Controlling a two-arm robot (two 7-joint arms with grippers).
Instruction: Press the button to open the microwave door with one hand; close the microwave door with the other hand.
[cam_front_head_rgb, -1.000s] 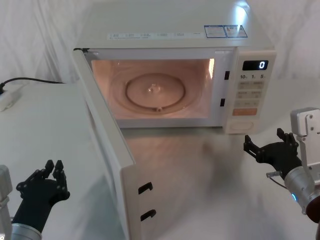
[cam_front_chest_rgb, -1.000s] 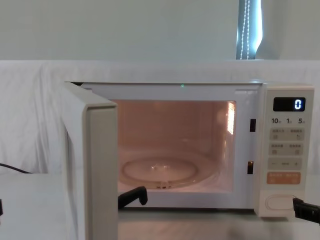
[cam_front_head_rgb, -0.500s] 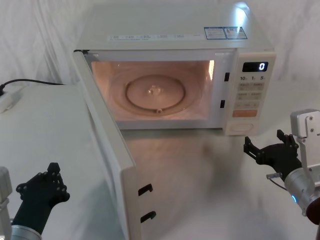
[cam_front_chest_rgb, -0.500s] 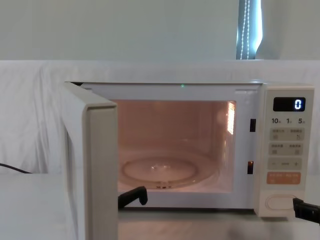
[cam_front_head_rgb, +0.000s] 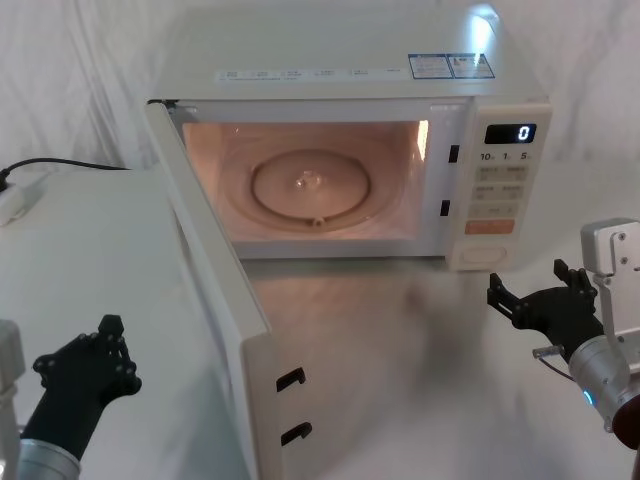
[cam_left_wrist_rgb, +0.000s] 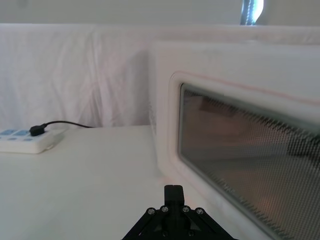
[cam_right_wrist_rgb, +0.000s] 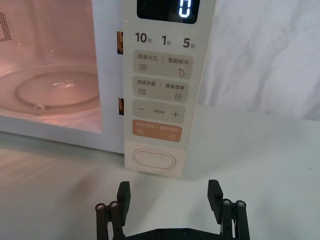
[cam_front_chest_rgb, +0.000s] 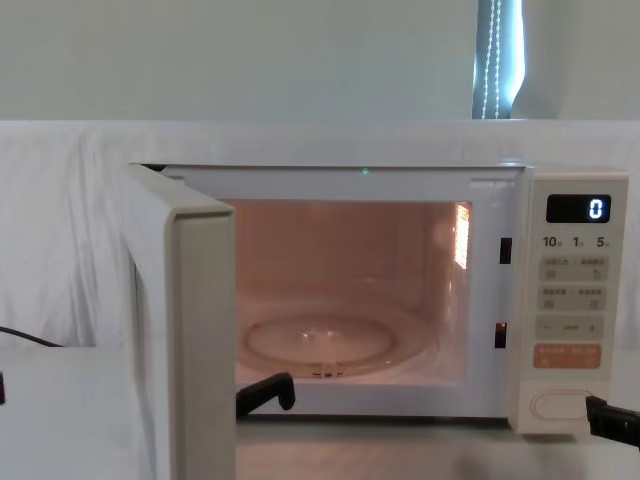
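Since a second ago the left gripper (cam_front_head_rgb: 80, 365) has closed fully at 8 o'clock, staying about in place. Cream microwave (cam_front_head_rgb: 340, 75) sits at 12, microwave door (cam_front_head_rgb: 215, 300) swung wide. Right gripper (cam_right_wrist_rgb: 170, 197), fingers spread and empty, faces the pill-shaped button (cam_right_wrist_rgb: 155, 160).

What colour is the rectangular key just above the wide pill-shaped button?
Orange rectangular key, above the cream pill-shaped button; clearest in the right wrist view.

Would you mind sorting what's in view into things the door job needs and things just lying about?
Needed:
microwave
microwave door, swung open
button
left gripper, outside the door
right gripper, open, facing the button

Lying about:
power strip with black cable
white cloth behind
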